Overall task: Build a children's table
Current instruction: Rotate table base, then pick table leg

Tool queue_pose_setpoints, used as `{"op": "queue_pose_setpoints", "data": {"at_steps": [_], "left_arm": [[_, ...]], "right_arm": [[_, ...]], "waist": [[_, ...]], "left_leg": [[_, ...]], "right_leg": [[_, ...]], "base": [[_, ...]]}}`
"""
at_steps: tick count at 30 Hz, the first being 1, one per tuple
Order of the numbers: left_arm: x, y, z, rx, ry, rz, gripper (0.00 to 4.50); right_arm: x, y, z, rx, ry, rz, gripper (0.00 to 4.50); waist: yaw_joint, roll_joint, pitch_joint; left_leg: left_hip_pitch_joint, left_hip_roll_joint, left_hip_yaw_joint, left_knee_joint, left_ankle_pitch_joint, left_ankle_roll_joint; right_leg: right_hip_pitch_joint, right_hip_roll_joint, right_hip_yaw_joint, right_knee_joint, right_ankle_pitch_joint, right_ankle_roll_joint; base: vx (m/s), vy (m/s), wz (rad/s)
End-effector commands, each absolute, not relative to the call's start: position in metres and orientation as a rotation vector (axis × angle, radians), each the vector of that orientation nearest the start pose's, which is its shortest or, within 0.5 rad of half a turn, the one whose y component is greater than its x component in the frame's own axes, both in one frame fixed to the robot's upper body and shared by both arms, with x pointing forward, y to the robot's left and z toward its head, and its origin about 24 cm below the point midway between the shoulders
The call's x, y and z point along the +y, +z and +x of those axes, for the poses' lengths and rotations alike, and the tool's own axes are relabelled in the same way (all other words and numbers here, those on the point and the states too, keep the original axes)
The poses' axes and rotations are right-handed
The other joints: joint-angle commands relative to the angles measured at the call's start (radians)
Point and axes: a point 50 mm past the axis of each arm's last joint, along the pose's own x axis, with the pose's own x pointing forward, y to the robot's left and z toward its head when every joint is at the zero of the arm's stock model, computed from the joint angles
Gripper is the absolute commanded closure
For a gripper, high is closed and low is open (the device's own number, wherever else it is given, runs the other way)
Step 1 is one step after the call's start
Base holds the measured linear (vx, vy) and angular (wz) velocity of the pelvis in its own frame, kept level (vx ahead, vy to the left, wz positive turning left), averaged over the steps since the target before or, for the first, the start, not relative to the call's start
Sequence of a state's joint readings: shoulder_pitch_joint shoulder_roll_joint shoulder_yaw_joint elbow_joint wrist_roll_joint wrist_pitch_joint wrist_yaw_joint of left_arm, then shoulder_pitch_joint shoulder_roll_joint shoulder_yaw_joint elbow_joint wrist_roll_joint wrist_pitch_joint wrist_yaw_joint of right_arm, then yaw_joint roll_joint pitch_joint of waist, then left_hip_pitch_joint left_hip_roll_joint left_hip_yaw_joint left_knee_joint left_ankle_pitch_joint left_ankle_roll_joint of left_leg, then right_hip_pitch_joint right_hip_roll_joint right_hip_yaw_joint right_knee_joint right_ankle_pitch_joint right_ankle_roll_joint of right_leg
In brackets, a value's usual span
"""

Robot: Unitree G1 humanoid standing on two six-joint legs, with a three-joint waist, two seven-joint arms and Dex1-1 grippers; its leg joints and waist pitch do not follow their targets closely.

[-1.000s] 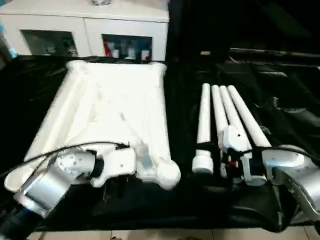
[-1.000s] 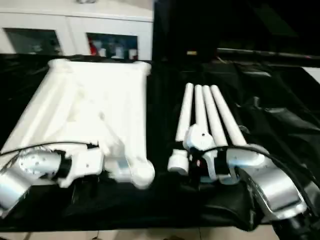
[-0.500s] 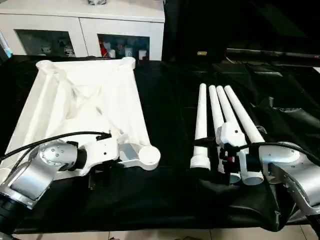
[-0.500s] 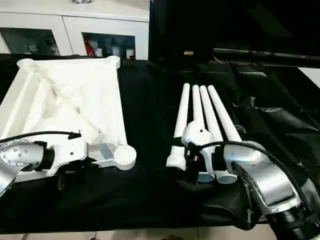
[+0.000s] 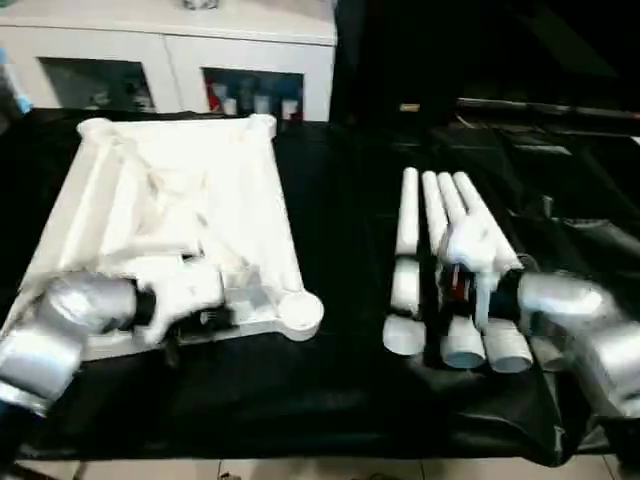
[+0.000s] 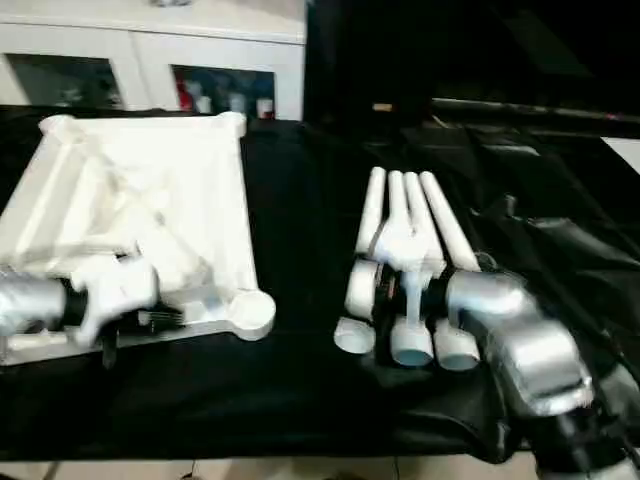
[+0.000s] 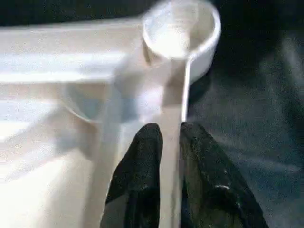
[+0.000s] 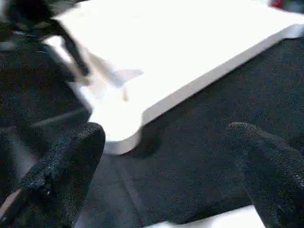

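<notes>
The left gripper (image 7: 171,137) pinches the tabletop (image 5: 180,200) rim beside a corner socket (image 5: 299,312). The right gripper (image 8: 171,142), spread wide, hovers over the legs (image 5: 440,260).

head views look forward and down from above; wrist views sit close, along each arm's fingers; all share the white tabletop (image 5: 180,210).

Silver cylindrical forearms (image 5: 60,325), white wrist housings (image 5: 185,290), black textured gripper fingers (image 7: 142,171), red marking on right wrist (image 5: 459,285).
</notes>
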State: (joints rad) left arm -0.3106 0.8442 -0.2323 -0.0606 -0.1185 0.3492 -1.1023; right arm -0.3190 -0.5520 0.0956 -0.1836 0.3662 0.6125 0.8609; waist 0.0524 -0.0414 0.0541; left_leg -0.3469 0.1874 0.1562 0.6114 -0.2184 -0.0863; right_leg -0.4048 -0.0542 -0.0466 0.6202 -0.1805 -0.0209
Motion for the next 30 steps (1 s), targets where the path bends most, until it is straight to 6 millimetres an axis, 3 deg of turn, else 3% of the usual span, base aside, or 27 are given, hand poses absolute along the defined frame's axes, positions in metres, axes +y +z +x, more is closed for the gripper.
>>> {"op": "queue_pose_setpoints", "data": {"at_steps": [1,3,5,8,13,16,21,24,30], "left_arm": [[0.208,0.121,0.27,0.44,-1.127,0.646,3.22],[0.197,0.138,0.27,0.385,-1.173,0.605,3.14],[0.193,0.139,0.27,0.374,-1.187,0.595,2.92],[0.172,0.132,0.272,0.327,-1.219,0.585,2.76],[0.152,0.121,0.27,0.313,-1.252,0.548,2.36],[0.148,0.121,0.268,0.316,-1.263,0.531,2.04],[0.145,0.122,0.269,0.322,-1.264,0.532,1.62],[0.146,0.121,0.269,0.327,-1.259,0.546,1.43],[0.145,0.12,0.268,0.329,-1.251,0.567,1.02]], "right_arm": [[-0.167,0.123,0.278,0.297,0.95,-0.136,0.0],[-0.17,0.122,0.287,0.422,0.824,-0.042,0.0],[-0.17,0.12,0.29,0.445,0.783,-0.025,0.0],[-0.173,0.109,0.305,0.549,0.552,0.105,0.0],[-0.167,0.1,0.307,0.622,0.455,0.158,0.0],[-0.162,0.098,0.307,0.669,0.425,0.176,0.0],[-0.158,0.094,0.314,0.723,0.34,0.172,0.0],[-0.151,0.089,0.318,0.76,0.337,0.167,0.0],[-0.141,0.076,0.322,0.831,0.326,0.172,0.0]], "waist": [[0.0,0.016,-0.056],[0.002,0.015,-0.059],[0.004,0.015,-0.06],[0.001,0.017,-0.06],[0.004,0.017,-0.062],[0.003,0.02,-0.062],[-0.003,0.017,-0.06],[-0.003,0.022,-0.061],[-0.004,0.019,-0.061]], "left_leg": [[0.006,0.031,0.0,-0.077,-0.139,0.001],[0.001,0.026,-0.002,-0.078,-0.107,-0.008],[0.003,0.027,0.0,-0.075,-0.099,-0.021],[-0.001,0.022,0.002,-0.075,-0.102,-0.041],[-0.001,0.023,0.002,-0.076,-0.106,-0.057],[-0.001,0.023,0.001,-0.077,-0.109,-0.064],[0.001,0.022,0.002,-0.077,-0.124,-0.071],[0.0,0.022,0.001,-0.078,-0.118,-0.075],[-0.001,0.022,0.001,-0.078,-0.108,-0.077]], "right_leg": [[0.048,-0.064,0.046,-0.067,-0.236,-0.196],[0.053,-0.063,0.046,-0.06,-0.208,-0.2],[0.05,-0.064,0.046,-0.06,-0.196,-0.202],[0.049,-0.064,0.048,-0.063,-0.225,-0.191],[0.054,-0.062,0.047,-0.063,-0.216,-0.167],[0.053,-0.061,0.047,-0.062,-0.224,-0.157],[0.05,-0.062,0.048,-0.068,-0.268,-0.141],[0.049,-0.062,0.047,-0.065,-0.243,-0.145],[0.051,-0.063,0.047,-0.062,-0.221,-0.152]], "base": [[0.0,0.0,0.0],[0.0,0.0,0.0],[0.0,0.0,0.0],[0.0,0.0,0.0],[0.0,0.0,0.0],[0.0,0.0,0.0],[0.0,0.0,0.0],[0.0,0.0,0.0],[0.0,0.0,0.0]]}}
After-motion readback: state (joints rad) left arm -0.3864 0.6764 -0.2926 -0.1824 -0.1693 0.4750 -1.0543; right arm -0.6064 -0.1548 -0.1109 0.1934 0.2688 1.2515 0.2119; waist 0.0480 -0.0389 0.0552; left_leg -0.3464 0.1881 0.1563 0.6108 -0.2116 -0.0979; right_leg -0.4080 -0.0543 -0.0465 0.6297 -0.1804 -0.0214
